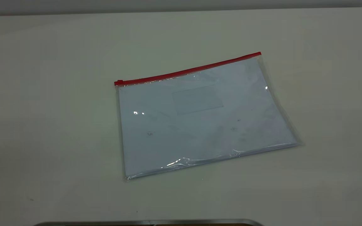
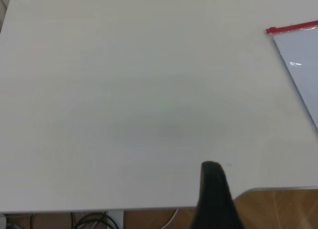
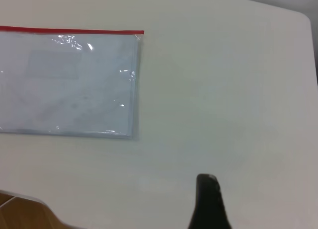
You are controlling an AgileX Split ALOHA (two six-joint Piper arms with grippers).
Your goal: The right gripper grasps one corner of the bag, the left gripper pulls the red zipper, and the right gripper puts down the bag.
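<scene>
Bag lies flat on the table, both arms held back.

The bag (image 1: 200,117) rests flat near the middle of the white table (image 1: 42,110), the red zipper (image 1: 187,71) along its far edge with the slider at the left end. One dark finger of the left gripper (image 2: 214,189) hangs over the near table edge, well apart from the bag; the right gripper (image 3: 208,199) likewise. I cannot tell whether either grip is spread or closed.
</scene>
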